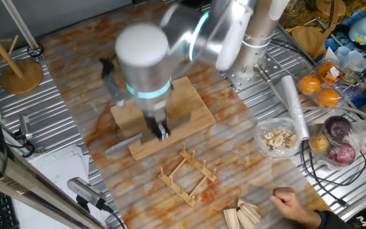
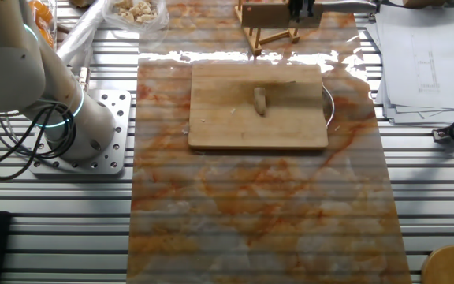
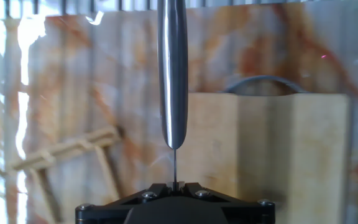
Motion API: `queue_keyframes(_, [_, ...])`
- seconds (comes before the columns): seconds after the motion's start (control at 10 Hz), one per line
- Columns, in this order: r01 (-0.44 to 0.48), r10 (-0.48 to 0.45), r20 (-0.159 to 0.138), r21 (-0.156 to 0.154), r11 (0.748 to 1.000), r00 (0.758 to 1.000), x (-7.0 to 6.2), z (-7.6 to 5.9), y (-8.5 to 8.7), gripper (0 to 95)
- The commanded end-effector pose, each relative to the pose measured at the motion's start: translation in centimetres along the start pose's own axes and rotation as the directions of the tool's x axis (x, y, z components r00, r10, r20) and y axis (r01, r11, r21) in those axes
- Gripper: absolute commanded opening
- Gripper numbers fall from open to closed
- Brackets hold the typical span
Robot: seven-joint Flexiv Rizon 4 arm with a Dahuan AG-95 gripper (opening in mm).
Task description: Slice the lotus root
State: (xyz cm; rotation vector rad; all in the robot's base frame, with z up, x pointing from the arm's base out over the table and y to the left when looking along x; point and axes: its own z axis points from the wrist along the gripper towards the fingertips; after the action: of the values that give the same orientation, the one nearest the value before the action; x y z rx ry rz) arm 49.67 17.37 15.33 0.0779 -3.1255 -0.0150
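So the lotus root (image 2: 259,101) is one stubby tan chunk sitting around the middle of the wooden cutting board (image 2: 235,126) on the marble-patterned counter (image 2: 258,213). The gripper (image 3: 175,185) has its jaws clamped on a knife (image 3: 173,68), blade seen edge-on in the hand view. A little wooden rack (image 1: 186,175) sits near the board.
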Motion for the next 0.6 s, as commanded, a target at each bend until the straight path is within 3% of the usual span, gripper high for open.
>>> queue_keyframes(0.1, [0.154,-0.158,-0.104,-0.045,0.987,0.982,2.1,0.5,-4.8,0.0])
queue_keyframes(0.3, [0.148,-0.153,-0.138,-0.043,0.988,0.979,3.6,2.1,-7.6,0.0])
queue_keyframes(0.6, [0.124,-0.130,-0.158,-0.047,0.991,0.979,4.4,3.7,-9.6,0.0])
